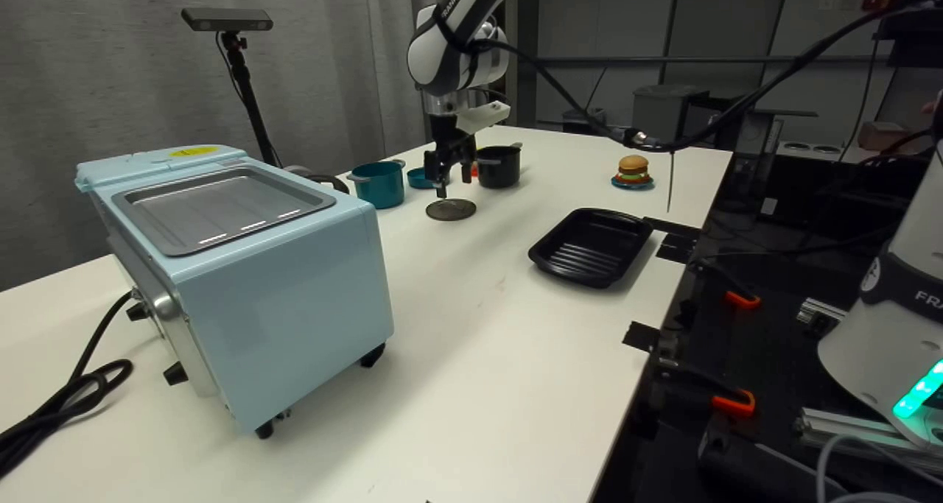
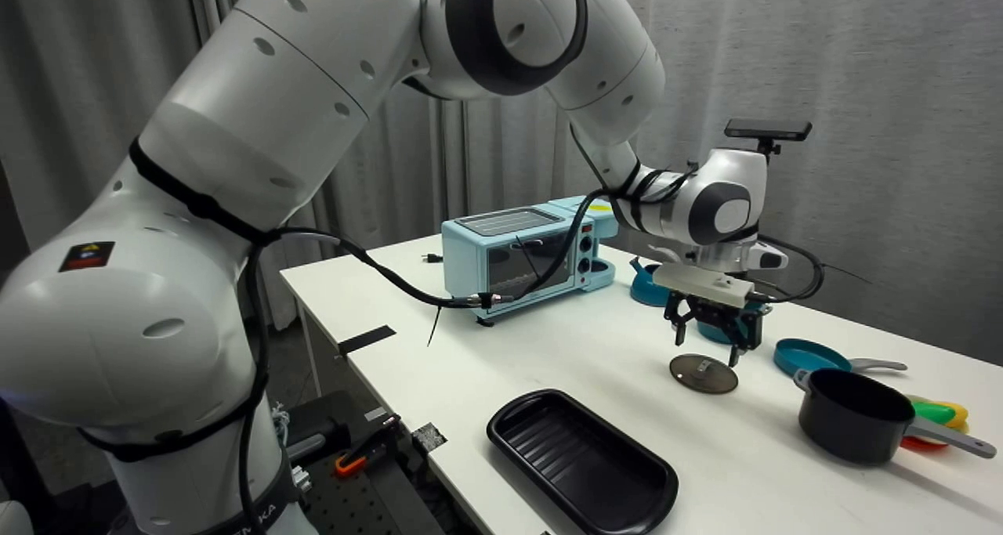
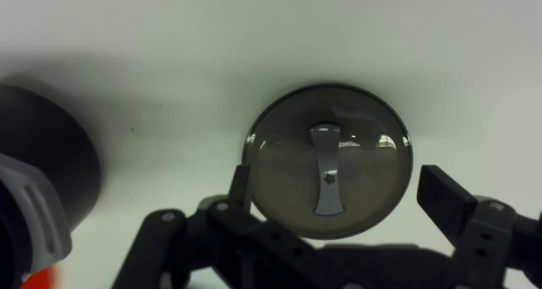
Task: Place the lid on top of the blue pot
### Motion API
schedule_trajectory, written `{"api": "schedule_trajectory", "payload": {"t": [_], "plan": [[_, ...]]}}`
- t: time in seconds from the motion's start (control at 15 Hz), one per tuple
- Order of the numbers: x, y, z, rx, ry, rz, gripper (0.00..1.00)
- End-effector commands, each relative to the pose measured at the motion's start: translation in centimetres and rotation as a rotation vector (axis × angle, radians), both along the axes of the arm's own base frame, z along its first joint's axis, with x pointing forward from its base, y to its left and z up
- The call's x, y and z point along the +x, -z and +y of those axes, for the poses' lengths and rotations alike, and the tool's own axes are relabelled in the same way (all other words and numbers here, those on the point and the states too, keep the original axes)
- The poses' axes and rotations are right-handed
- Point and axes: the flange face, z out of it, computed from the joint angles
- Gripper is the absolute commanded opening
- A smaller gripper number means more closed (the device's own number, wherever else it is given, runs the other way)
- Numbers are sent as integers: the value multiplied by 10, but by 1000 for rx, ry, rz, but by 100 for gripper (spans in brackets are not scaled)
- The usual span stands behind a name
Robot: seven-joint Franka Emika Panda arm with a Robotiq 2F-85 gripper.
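Note:
The lid (image 3: pixel 279 174) is a round, dark, see-through grey disc with a grey bar handle (image 3: pixel 328 166). It lies flat on the white table, and it also shows in both exterior views (image 1: pixel 451 209) (image 2: pixel 704 375). My gripper (image 3: pixel 332 174) is open and empty above the lid, with the handle between its fingertips in the wrist view. In both exterior views the fingers (image 1: pixel 454 182) (image 2: pixel 707 345) hang a little above the lid. The blue pot (image 1: pixel 379 185) stands upright beside the lid. It is partly hidden behind the gripper in an exterior view (image 2: pixel 719 334) and not clearly visible in the wrist view.
A black pot (image 2: pixel 850 421) with grey handles and a small blue pan (image 2: pixel 807 357) stand near the lid. A black tray (image 1: pixel 589 252) lies nearer the table edge. A light blue toaster oven (image 1: pixel 287 304), a blue kettle (image 2: pixel 649 287) and a toy burger (image 1: pixel 633 170) are also on the table.

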Motion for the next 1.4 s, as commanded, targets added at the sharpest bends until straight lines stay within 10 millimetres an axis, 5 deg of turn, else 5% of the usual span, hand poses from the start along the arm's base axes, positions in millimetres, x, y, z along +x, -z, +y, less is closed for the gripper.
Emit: {"api": "schedule_trajectory", "payload": {"t": [0.0, 0.27, 0.4, 1.0, 1.33], "plan": [[9, 17, 6, 6, 20, -17, 100], [12, 25, 3, 5, 33, -18, 100], [15, 25, 0, 5, 35, -21, 72], [17, 24, -20, 44, 80, -13, 3], [10, 42, -13, 52, 102, 0, 4]]}}
